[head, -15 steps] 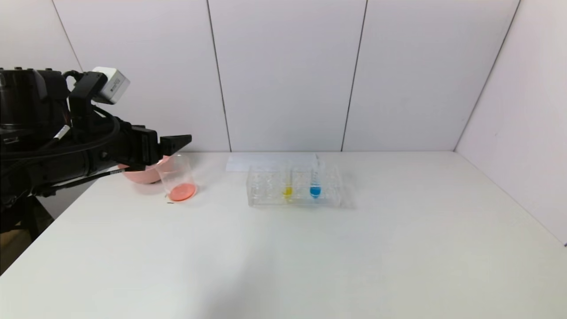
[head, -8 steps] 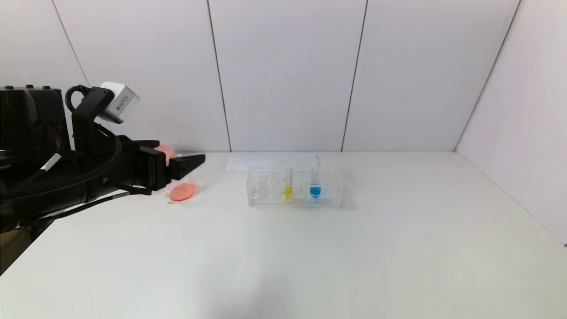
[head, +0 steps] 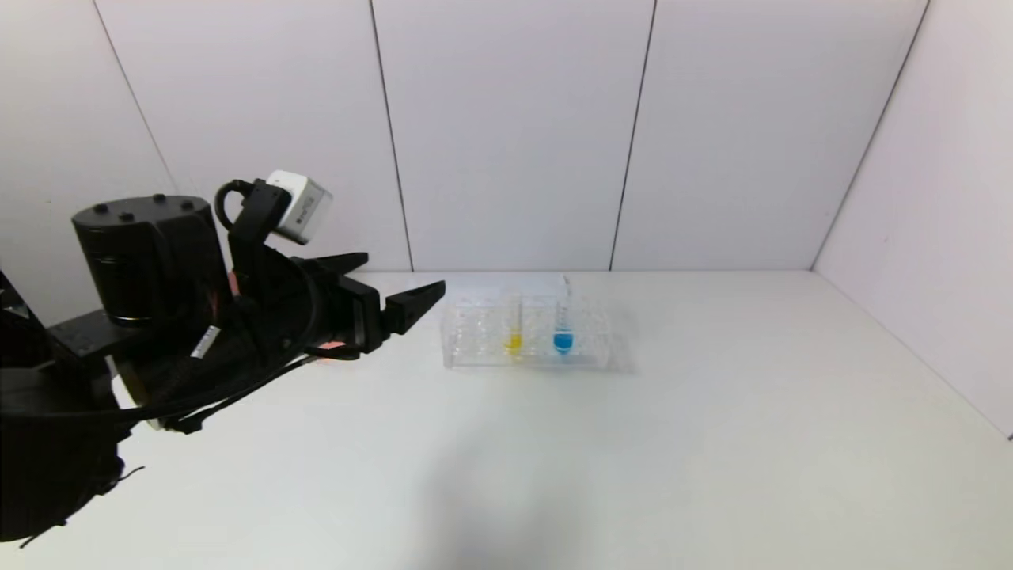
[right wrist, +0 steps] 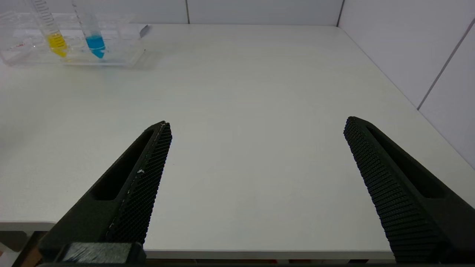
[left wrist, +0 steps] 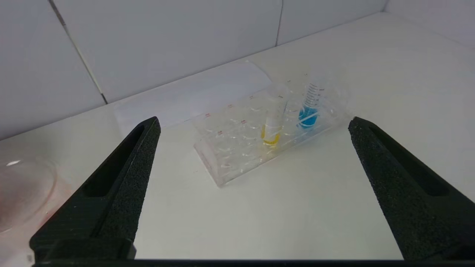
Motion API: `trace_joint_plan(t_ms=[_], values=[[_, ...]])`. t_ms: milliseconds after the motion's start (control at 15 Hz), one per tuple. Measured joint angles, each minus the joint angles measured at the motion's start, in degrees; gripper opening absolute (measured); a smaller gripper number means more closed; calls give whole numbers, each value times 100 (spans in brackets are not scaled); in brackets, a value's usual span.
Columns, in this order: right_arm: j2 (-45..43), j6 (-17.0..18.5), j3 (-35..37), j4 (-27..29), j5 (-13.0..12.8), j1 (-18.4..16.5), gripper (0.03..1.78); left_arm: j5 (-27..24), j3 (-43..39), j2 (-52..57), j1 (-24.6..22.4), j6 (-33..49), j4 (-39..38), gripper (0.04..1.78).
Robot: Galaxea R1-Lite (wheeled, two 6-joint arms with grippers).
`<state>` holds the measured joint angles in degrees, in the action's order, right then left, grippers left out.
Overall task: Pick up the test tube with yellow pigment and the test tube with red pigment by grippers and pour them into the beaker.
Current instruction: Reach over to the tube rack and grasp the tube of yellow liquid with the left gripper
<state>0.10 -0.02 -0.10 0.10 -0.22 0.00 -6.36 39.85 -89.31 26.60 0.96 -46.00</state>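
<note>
The test tube with yellow pigment (head: pixel 514 332) stands upright in a clear rack (head: pixel 475 342) at the middle back of the table. It also shows in the left wrist view (left wrist: pixel 272 129) and the right wrist view (right wrist: pixel 55 37). My left gripper (head: pixel 404 273) hovers open and empty just left of the rack, pointing at it (left wrist: pixel 254 120). The beaker (left wrist: pixel 22 189), clear with a reddish tint, sits off to that gripper's side; in the head view the arm hides nearly all of it. My right gripper (right wrist: pixel 256 124) is open and empty over the table's near edge. The test tube with red pigment is out of view.
A tube with blue liquid (head: pixel 563 336) stands in the rack to the right of the yellow one. A white sheet (head: pixel 475 286) lies behind the rack. The white table (head: pixel 633 459) meets walls at the back and right.
My left arm has swung right from over the beaker toward the rack, staying open. It now covers the beaker and the pink bowl in the head view.
</note>
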Motion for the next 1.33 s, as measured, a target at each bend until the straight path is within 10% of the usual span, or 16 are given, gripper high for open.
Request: trace_joint_plan(t_ms=[267,1333], values=[[0,0,0,0,-2,0,170,-7,44,-907,297,71,-1059,177],[0,2,0,0,1,0,170,568,1746,-3054,658,245,-1009,177]])
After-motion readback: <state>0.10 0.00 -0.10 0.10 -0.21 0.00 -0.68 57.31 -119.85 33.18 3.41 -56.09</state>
